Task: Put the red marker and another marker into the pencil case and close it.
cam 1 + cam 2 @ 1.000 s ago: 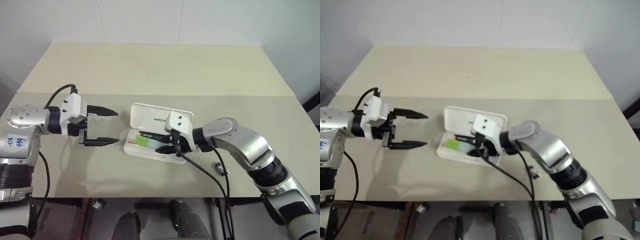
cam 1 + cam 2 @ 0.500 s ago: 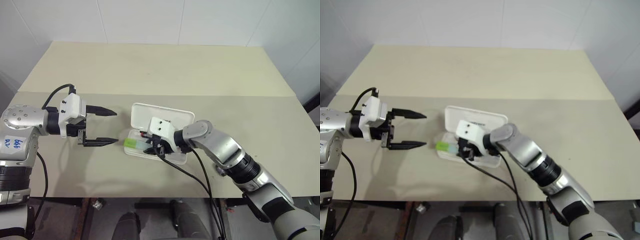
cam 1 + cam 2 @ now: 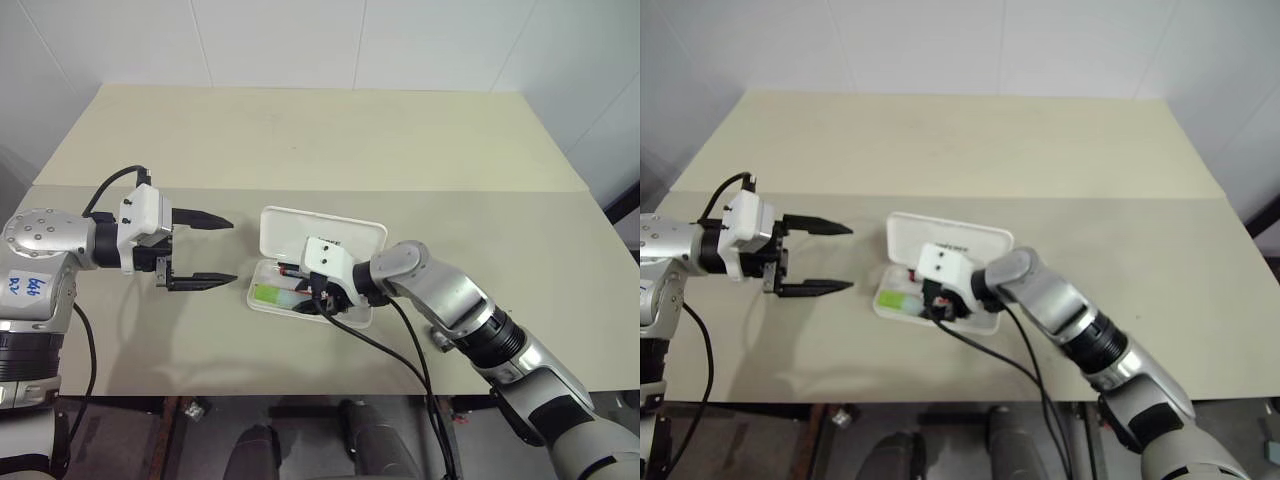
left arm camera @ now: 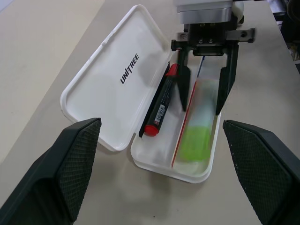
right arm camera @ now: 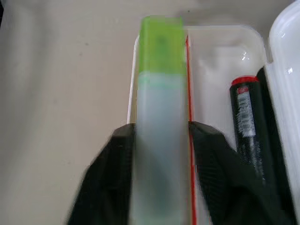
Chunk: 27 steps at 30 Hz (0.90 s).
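Your right gripper (image 4: 202, 91) straddles the light green marker (image 4: 197, 136) lying in the pencil case (image 4: 117, 84), fingers parted, seemingly not gripping; the red marker (image 4: 159, 108) lies beside them. Your left gripper (image 3: 215, 252) is spread wide, empty.

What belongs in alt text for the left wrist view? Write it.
An open white pencil case lies on a beige table, the red marker and green marker inside. The right claw straddles the green marker, jaws apart.

Silver-grey arm shells, black joint bands, white wrist blocks, black cross-hatched fingers (image 4: 75, 159) on left gripper (image 3: 200, 251), right gripper (image 4: 205, 96); black cables looping, blue handwriting on left shoulder
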### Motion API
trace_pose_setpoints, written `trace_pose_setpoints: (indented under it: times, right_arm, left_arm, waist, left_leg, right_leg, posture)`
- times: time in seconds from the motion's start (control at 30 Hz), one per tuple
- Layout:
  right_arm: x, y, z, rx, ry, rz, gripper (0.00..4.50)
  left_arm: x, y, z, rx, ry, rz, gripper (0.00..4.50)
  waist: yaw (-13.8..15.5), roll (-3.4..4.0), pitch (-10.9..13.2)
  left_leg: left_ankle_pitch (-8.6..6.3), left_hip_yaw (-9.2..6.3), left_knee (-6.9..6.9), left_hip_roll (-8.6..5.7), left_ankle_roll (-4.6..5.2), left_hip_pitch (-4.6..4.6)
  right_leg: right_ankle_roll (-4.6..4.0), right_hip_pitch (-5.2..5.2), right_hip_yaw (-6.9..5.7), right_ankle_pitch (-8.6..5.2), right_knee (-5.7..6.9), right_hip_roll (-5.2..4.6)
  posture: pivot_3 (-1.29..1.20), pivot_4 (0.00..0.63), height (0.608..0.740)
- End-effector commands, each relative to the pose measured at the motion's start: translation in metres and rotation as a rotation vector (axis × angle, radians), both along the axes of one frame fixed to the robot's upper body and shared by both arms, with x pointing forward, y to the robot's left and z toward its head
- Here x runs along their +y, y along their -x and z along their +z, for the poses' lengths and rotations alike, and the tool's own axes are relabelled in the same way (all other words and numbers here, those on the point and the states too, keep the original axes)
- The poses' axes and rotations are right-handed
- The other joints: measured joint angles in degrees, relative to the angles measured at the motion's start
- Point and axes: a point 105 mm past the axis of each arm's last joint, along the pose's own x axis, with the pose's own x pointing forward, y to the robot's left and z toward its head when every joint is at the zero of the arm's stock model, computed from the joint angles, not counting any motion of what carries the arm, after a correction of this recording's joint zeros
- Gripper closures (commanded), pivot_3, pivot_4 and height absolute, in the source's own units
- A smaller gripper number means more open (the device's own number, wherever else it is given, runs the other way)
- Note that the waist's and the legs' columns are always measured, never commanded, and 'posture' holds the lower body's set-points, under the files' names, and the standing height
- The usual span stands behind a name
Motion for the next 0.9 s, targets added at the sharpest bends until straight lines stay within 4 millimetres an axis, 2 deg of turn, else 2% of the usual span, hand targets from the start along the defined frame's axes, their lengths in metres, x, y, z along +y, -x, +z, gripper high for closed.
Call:
trace_pose_setpoints:
  times: [0.03, 0.1, 0.27, 0.33, 0.43, 0.6, 0.73, 0.9]
  right_arm:
    - [0.007, -0.009, 0.025, -0.077, -0.089, -0.01, 1.01]
    - [0.013, -0.01, 0.037, -0.1, -0.137, 0.001, 0.31]
    - [0.016, -0.014, 0.054, -0.095, -0.205, -0.003, 0.31]
    - [0.009, -0.013, 0.057, -0.072, -0.218, -0.009, 0.0]
    - [-0.003, -0.012, 0.058, -0.055, -0.218, -0.014, 0.0]
    - [-0.048, -0.002, 0.055, -0.024, -0.158, -0.048, 0.0]
    - [-0.098, 0.012, 0.059, -0.028, -0.076, -0.139, 0.0]
    - [-0.137, 0.024, 0.055, -0.032, 0.024, -0.267, 0.0]
  left_arm:
    - [-0.001, 0.001, 0.013, -0.055, 0.008, -0.01, 0.0]
    - [-0.002, 0.001, 0.013, -0.056, 0.008, -0.011, 0.0]
    - [-0.003, 0.0, 0.013, -0.059, 0.007, -0.017, 0.0]
    - [-0.006, -0.001, 0.013, -0.06, 0.009, -0.026, 0.0]
    - [-0.009, -0.001, 0.013, -0.059, 0.01, -0.038, 0.0]
    - [-0.021, -0.001, 0.012, -0.049, 0.015, -0.094, 0.0]
    - [-0.036, 0.005, 0.008, -0.029, 0.014, -0.165, 0.0]
    - [-0.051, 0.01, 0.002, -0.007, 0.031, -0.226, 0.0]
  waist:
    - [0.0, 0.0, 0.0]
    - [0.0, 0.0, 0.0]
    - [0.0, 0.0, 0.0]
    - [0.1, 0.0, 0.0]
    - [0.2, 0.0, 0.0]
    - [0.5, 0.0, 0.0]
    - [0.6, 0.01, 0.0]
    - [0.2, 0.0, 0.0]
  left_leg:
    - [0.0, 0.0, 0.0, 0.0, 0.0, 0.0]
    - [0.0, 0.0, -0.01, 0.0, 0.0, 0.0]
    - [0.0, -0.01, -0.04, 0.01, -0.01, -0.02]
    - [-0.01, -0.01, -0.06, 0.01, -0.02, -0.03]
    - [-0.01, -0.01, -0.07, 0.01, -0.03, -0.07]
    - [-0.05, -0.05, -0.07, -0.02, -0.05, -0.21]
    - [-0.09, -0.04, -0.12, -0.01, -0.03, -0.22]
    - [-0.11, 0.02, -0.15, 0.01, -0.01, -0.14]
  right_leg:
    - [0.0, 0.0, 0.0, 0.0, 0.0, 0.0]
    - [0.0, 0.0, 0.0, 0.0, 0.0, 0.0]
    - [0.0, -0.02, -0.02, 0.0, -0.03, 0.0]
    - [0.0, -0.01, -0.04, 0.0, -0.03, -0.02]
    - [0.01, -0.01, -0.06, 0.0, -0.03, -0.04]
    - [0.04, -0.01, -0.1, 0.02, -0.14, -0.08]
    - [0.09, -0.01, -0.11, 0.03, -0.43, -0.08]
    - [0.09, 0.0, -0.03, 0.01, -0.45, -0.03]
  posture:
    - [0.0, 0.15, 0.74]
    - [0.0, 0.15, 0.74]
    - [0.0, 0.15, 0.74]
    - [0.0, 0.15, 0.74]
    - [0.0, 0.15, 0.74]
    - [0.0, 0.15, 0.74]
    - [0.0, 0.15, 0.74]
    - [0.0, 0.15, 0.74]
